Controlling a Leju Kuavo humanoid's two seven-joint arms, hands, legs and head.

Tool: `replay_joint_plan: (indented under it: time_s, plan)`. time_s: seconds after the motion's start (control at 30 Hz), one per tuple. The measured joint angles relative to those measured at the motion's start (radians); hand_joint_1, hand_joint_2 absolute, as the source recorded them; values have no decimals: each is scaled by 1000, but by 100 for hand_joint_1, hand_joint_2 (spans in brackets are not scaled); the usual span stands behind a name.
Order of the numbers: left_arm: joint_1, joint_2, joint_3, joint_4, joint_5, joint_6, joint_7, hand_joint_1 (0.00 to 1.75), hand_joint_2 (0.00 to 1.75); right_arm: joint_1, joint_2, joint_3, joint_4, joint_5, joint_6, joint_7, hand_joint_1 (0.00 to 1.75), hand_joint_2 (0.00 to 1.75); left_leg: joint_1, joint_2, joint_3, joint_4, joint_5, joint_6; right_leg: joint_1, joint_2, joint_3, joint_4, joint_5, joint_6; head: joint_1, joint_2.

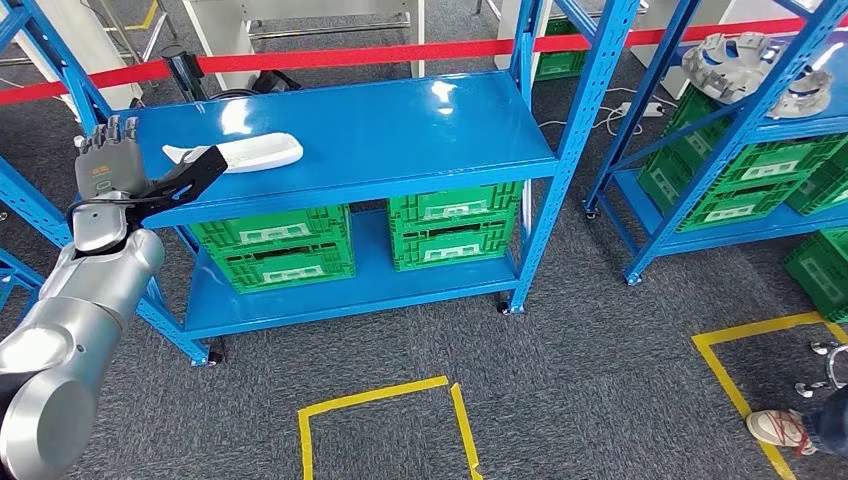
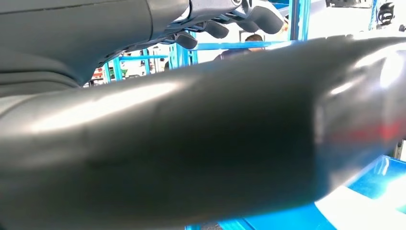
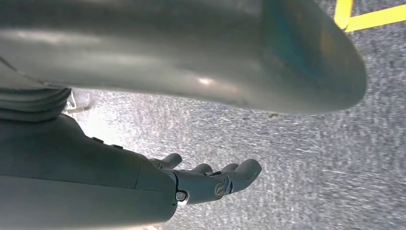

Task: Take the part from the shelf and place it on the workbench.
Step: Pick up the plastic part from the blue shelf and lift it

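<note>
Part (image 1: pixel 245 153), a long white piece, lies on the blue shelf's (image 1: pixel 400 130) top level, untouched, so the whole task is still ahead. Left hand (image 1: pixel 125 165) is raised at the shelf's edge, its black wrist camera mount jutting toward the part's near end, fingers (image 1: pixel 108 135) seemingly spread and holding nothing. Right hand (image 3: pixel 201 179) hangs over the carpet with loosely extended fingers, empty. Green crates (image 1: pixel 275 245) sit on the lower level; their contents cannot be made out.
</note>
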Motion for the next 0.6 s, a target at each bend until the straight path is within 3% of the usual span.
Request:
replay_joint_plan:
  time_s: [0.07, 0.1, 0.23, 0.3, 0.37, 0.4, 0.43, 0.47, 0.53, 0.6]
  plan:
    - [1, 2, 0, 0, 2, 0, -3, 0, 0, -2, 0, 0, 0, 3, 0, -1, 0, 0, -4, -1, 6, 4, -10, -9, 5, -2, 53, -113, 41, -12, 1, 0]
    - [1, 5, 0, 0, 2, 0, -5, 0, 0, -2, 0, 0, 0, 4, 0, -1, 0, 0, -5, -1, 7, 4, -14, -14, 8, -2, 66, -139, 44, -17, 1, 0]
    - [4, 10, 2, -2, 4, 2, -18, 0, 0, -2, 0, 0, 0, 8, 0, 0, 0, 0, -3, 0, 7, 14, -27, -36, 6, -1, 83, -157, 39, -37, -3, 0]
    - [4, 12, 3, -2, 3, 3, -22, 0, 0, -3, 0, 0, 0, 7, -1, 0, 0, 0, 1, 2, -30, 90, -62, -48, 1, -1, 97, -166, 37, -45, -8, 0]
    - [7, 11, 4, 0, 0, 3, -23, 0, 0, -3, 0, 0, 0, 7, -1, 1, 0, 0, 6, 3, -99, 210, -101, -57, -1, -1, 106, -167, 31, -49, -12, 0]
    - [11, 10, 4, 0, -1, 3, -23, 0, 0, -3, 0, 0, 0, 8, -1, 1, 0, 0, 9, 3, -127, 249, -104, -61, -2, -1, 110, -166, 27, -48, -13, 0]
    - [13, 9, 4, 0, -3, 3, -23, 0, 0, -2, 1, 0, 0, 8, 0, 1, 0, 0, 12, 3, -138, 253, -88, -64, -3, -1, 114, -165, 23, -46, -13, 0]
    - [15, 9, 4, 0, -5, 4, -24, 0, 0, -2, 1, 0, 0, 8, 0, 1, 0, 0, 14, 4, -130, 219, -55, -66, -6, -1, 119, -164, 18, -43, -13, 0]
    - [15, 8, 5, -1, -8, 5, -26, 0, 0, -2, 1, 0, 0, 10, 1, 2, 0, 0, 17, 5, -76, 93, 18, -69, -9, 0, 130, -161, 6, -32, -14, 0]
    - [14, 8, 5, -1, -9, 6, -27, 0, 0, -3, 0, 1, 0, 12, 1, 2, 0, 0, 14, 4, -35, 8, 41, -61, -8, 1, 134, -159, -3, -19, -16, 0]
